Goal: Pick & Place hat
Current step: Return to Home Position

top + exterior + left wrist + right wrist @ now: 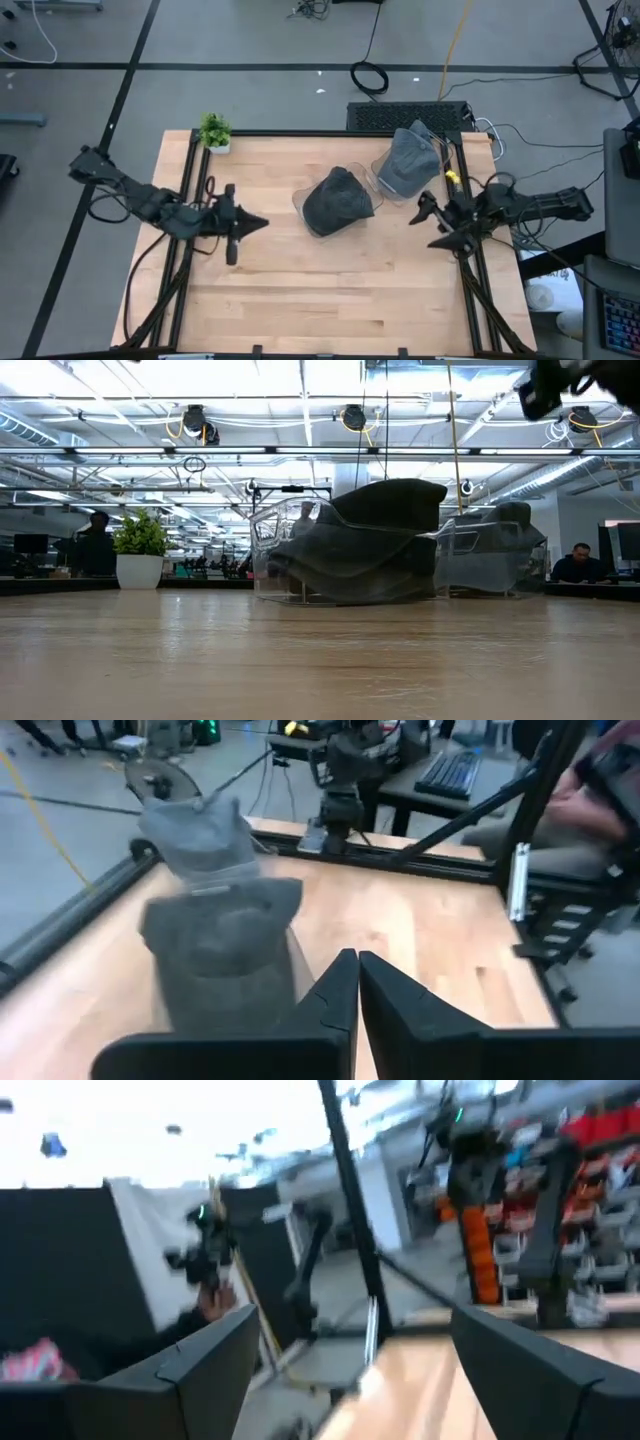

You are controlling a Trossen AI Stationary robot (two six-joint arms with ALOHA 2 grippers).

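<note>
Two hats sit on clear plastic stands at mid-table. The dark grey hat (338,200) (372,538) (222,948) is nearer the middle. The lighter grey hat (408,160) (497,548) (198,832) stands behind it, toward the far right. My left gripper (255,223) (356,982) is shut and empty, hovering left of the dark hat and pointing at it. My right gripper (436,224) (370,1370) is open and empty, right of both hats near the table's right rail. Part of that arm (552,386) shows high in the low view.
A small potted plant (214,131) (141,550) stands at the far left corner. Black frame rails (470,270) run along the table's sides. Bare wood (330,290) lies in front of the hats. People sit at desks beyond the table (580,563).
</note>
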